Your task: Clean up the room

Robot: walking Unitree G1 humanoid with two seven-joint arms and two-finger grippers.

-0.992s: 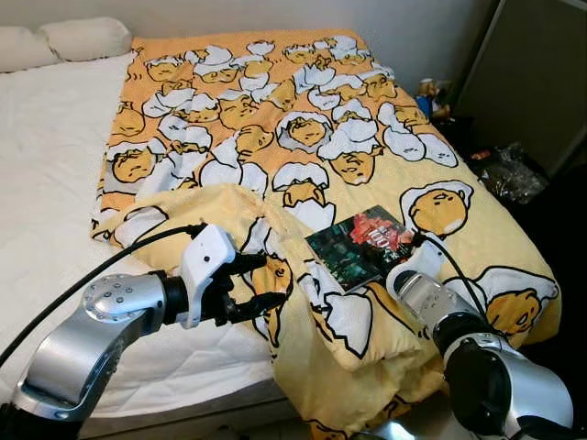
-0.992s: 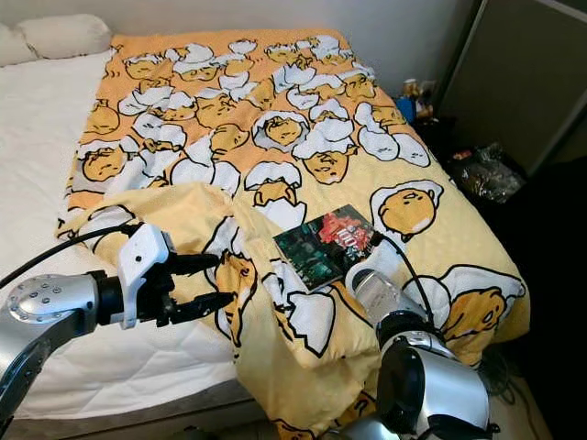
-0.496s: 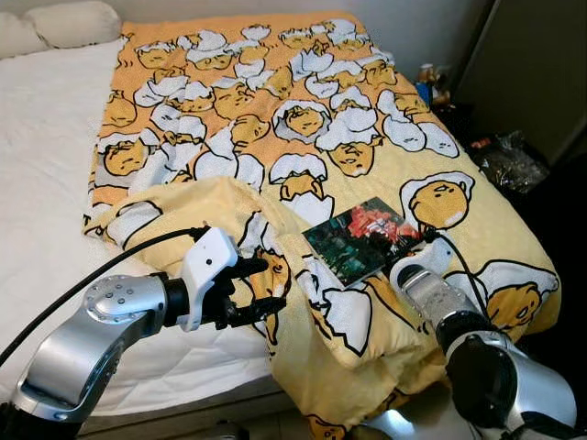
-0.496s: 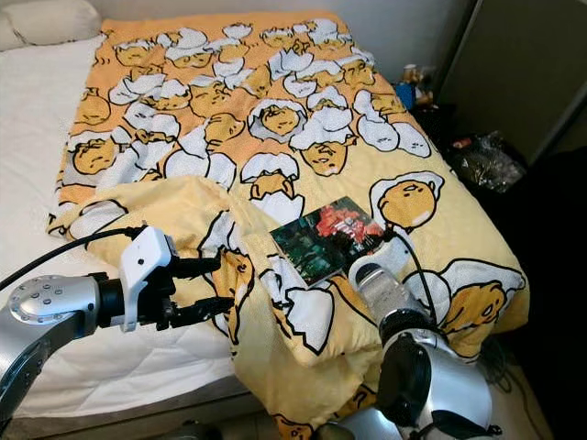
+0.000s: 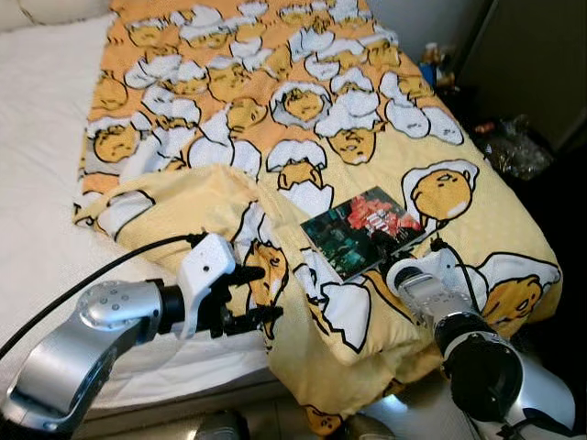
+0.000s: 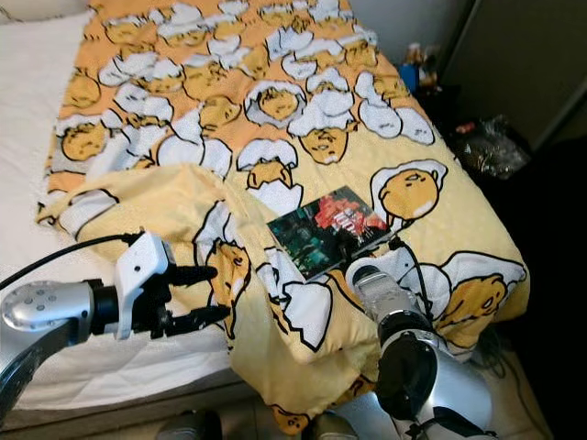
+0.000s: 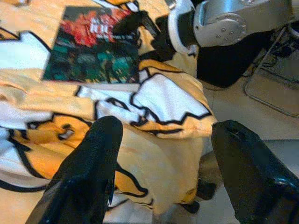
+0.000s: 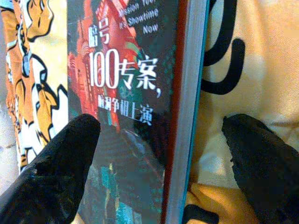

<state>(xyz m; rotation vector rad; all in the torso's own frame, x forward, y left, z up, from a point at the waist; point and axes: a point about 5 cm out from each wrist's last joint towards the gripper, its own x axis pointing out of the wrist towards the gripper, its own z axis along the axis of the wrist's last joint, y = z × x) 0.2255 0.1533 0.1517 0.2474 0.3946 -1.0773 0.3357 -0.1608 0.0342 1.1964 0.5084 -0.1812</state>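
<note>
One book (image 5: pixel 365 230) with a dark green and red cover lies flat on the yellow egg-print blanket (image 5: pixel 275 110), near the bed's foot and toward its right side, just beyond a thick fold of that blanket. The right claw (image 8: pixel 159 158) sits at the book's near right edge with its fingers (image 8: pixel 51 154) spread wide, one over the cover and the other over the blanket beside the page edge, not closed on it. The fold bunches up between the book and the near edge of the bed, then spills over that edge toward the floor. The left claw (image 5: pixel 257 293) hovers at the left flank of the fold, above the bare white mattress (image 5: pixel 37 165), its fingers parted and holding nothing. Left of the blanket the mattress runs flat and wide toward the head of the bed. Right of the bed the room narrows: a dark cabinet (image 5: pixel 541 64) stands close, with a crumpled plastic bag (image 5: pixel 514 151) and small bottles (image 5: pixel 431 69) on the floor in the gap.
</note>
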